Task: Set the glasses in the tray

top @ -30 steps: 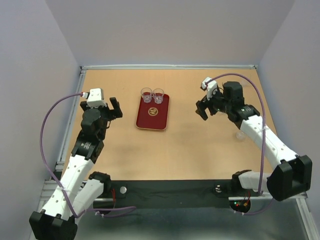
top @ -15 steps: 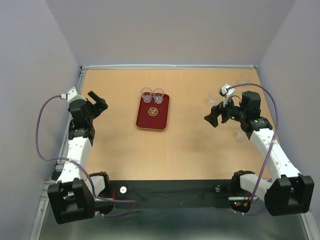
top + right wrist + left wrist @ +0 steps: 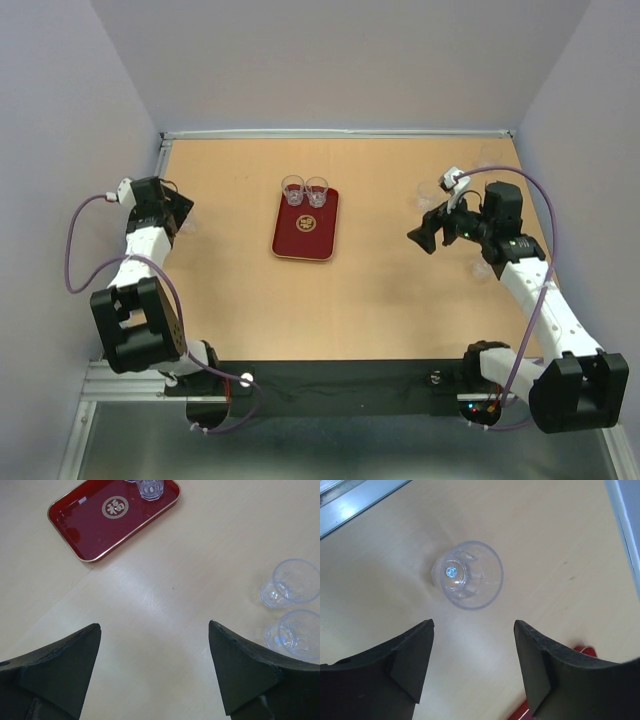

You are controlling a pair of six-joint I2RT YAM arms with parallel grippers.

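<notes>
Since the earlier frame, the left arm has swung from beside the tray out to the table's left edge, while the right arm has drawn back slightly toward the right side.

Two small clear round tumblers (image 3: 292, 190) (image 3: 317, 191) stand side by side, upright, on the far end of the flat dark red rectangular tray (image 3: 300, 245), beyond its gold round emblem (image 3: 306, 224). We find a third clear tumbler (image 3: 468, 580) on the bare wood in the left wrist view, just ahead of the left gripper (image 3: 473, 625) and roughly centred on the gap between its fingers. We see those black fingers (image 3: 412, 655) standing apart, neither touching the tumbler.

Two more clear tumblers (image 3: 292, 582) (image 3: 297, 632) stand close together on the wood at the right of the right wrist view, well apart from the tray. We see the right gripper (image 3: 153, 627) spread wide above bare wood, holding nothing, with both tumblers off to its right side.

Everything rests on the light wooden table (image 3: 360, 300).
</notes>
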